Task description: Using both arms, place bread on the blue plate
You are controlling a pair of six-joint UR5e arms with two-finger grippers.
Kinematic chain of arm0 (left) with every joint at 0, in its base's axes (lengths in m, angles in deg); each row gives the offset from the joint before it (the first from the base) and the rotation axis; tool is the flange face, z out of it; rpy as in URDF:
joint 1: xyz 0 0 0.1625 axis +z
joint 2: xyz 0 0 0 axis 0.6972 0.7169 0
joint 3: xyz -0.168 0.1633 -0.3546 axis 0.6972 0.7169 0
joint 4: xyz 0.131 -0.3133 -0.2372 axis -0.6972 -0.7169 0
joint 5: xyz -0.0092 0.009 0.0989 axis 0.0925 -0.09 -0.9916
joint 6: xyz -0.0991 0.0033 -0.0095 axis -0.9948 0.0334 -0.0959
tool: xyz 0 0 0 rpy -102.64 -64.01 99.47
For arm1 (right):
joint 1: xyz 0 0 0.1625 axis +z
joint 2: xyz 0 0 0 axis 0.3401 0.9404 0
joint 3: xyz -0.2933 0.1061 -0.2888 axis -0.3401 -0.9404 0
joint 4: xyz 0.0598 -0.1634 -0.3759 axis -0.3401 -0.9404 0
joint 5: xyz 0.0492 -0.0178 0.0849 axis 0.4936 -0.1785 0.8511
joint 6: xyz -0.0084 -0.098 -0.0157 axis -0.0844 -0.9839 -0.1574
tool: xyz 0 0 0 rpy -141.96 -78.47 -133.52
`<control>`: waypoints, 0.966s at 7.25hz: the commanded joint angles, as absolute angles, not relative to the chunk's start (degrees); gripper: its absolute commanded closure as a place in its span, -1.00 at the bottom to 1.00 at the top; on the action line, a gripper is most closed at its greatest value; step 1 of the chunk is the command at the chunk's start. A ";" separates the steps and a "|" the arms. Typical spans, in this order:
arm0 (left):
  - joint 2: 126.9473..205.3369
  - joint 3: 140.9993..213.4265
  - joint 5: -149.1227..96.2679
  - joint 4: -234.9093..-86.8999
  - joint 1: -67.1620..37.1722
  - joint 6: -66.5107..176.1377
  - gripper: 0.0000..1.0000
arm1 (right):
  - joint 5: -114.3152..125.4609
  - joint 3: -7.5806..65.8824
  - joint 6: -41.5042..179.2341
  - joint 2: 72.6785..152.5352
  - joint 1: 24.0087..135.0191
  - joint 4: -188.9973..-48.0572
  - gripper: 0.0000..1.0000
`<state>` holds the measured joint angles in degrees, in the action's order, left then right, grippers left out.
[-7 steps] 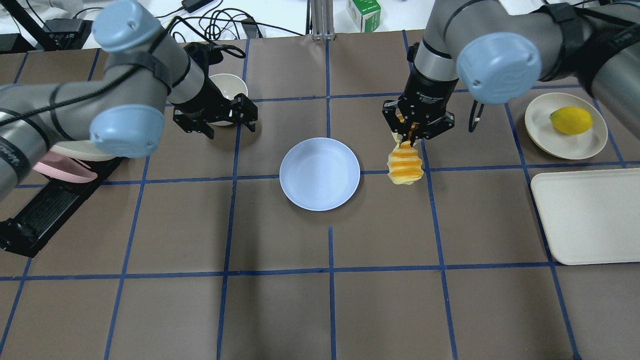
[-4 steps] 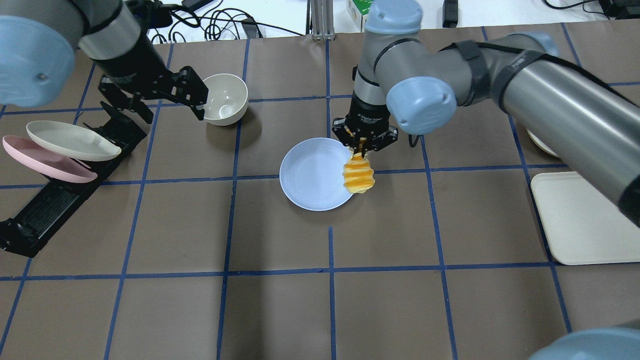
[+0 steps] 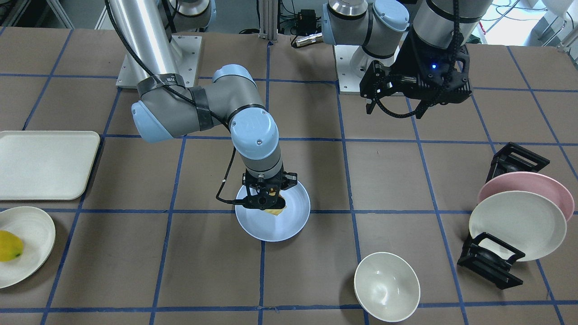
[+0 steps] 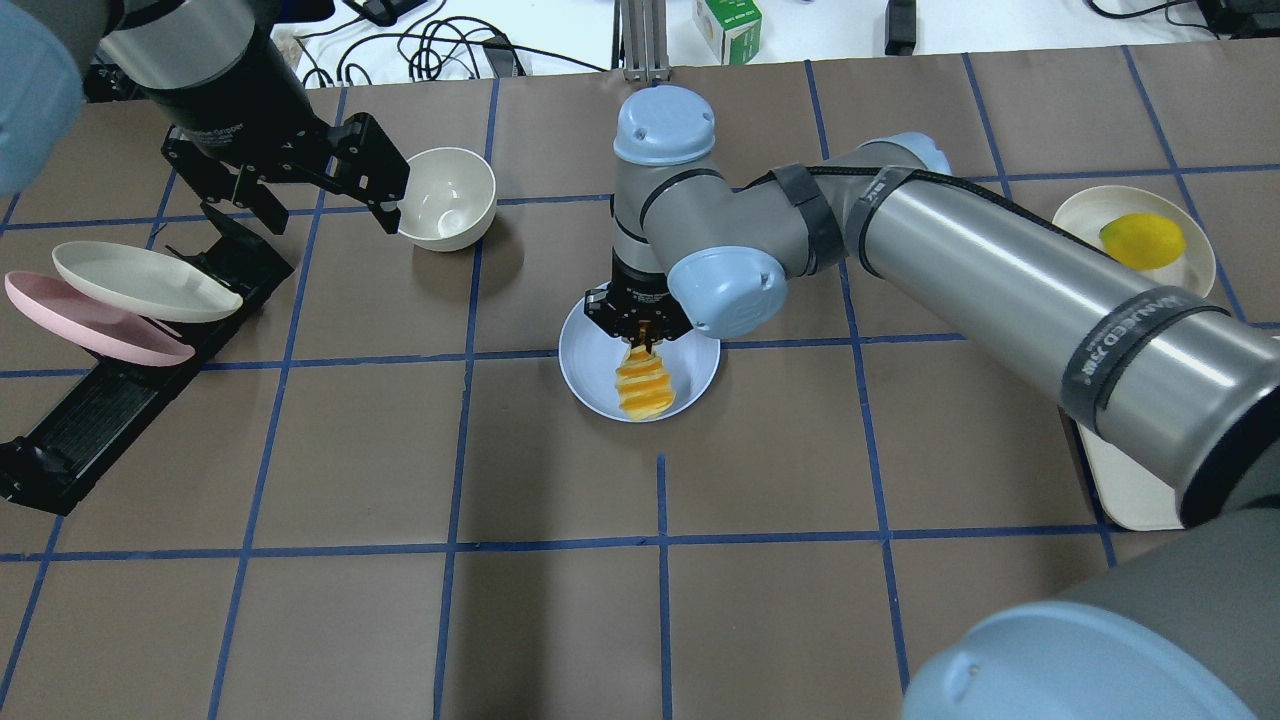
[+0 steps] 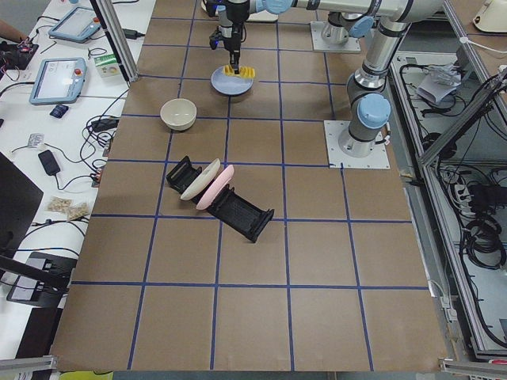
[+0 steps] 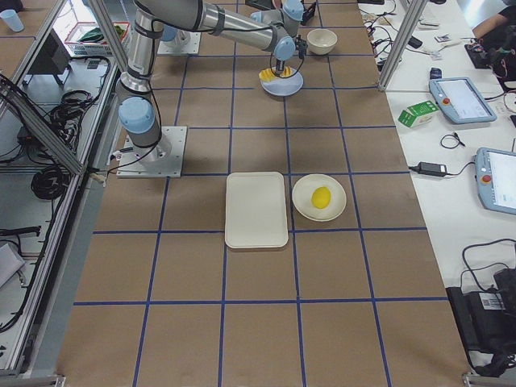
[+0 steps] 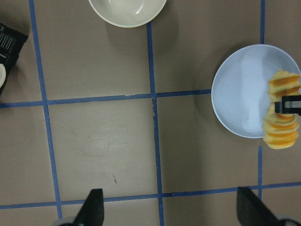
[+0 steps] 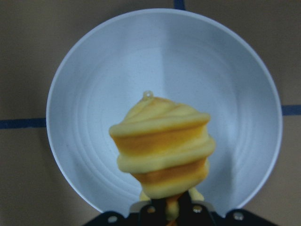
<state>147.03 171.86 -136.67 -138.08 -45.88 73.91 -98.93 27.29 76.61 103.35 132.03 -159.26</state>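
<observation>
The ridged yellow-orange bread [image 4: 644,385] hangs from my right gripper [image 4: 640,340], which is shut on its upper end. It hangs over the round pale blue plate [image 4: 585,375] at the table's middle. The right wrist view shows the bread [image 8: 162,150] in front of the plate [image 8: 94,94]. I cannot tell whether it touches the plate. My left gripper [image 4: 300,190] is open and empty, raised at the far left beside a white bowl. Its wrist view shows the bread [image 7: 281,113] and plate [image 7: 240,94] at the right.
A white bowl [image 4: 447,198] stands left of the plate. A black rack [image 4: 100,400] holds a cream plate [image 4: 140,282] and a pink plate [image 4: 90,325] at the left. A lemon [image 4: 1142,240] lies on a cream plate and a cream tray [image 4: 1110,480] lies at the right.
My right arm has carried the bread leftward, from right of the blue plate to over it. My left arm has pulled back to the left and risen, away from the bowl.
</observation>
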 commanded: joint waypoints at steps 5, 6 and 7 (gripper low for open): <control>145.67 173.87 -136.82 -137.88 -45.62 74.47 -1.00 | -102.34 26.86 76.71 98.88 132.73 -168.70 -1.00; 145.67 173.78 -136.82 -137.88 -45.62 74.47 -1.00 | -102.44 26.60 76.71 99.31 132.47 -168.52 -1.00; 145.76 173.52 -136.91 -137.88 -45.54 74.47 -1.00 | -102.44 26.60 76.71 99.66 132.30 -168.43 -1.00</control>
<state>145.68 173.74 -136.84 -137.88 -45.60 74.45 -102.24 26.75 76.66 99.36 132.52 -168.35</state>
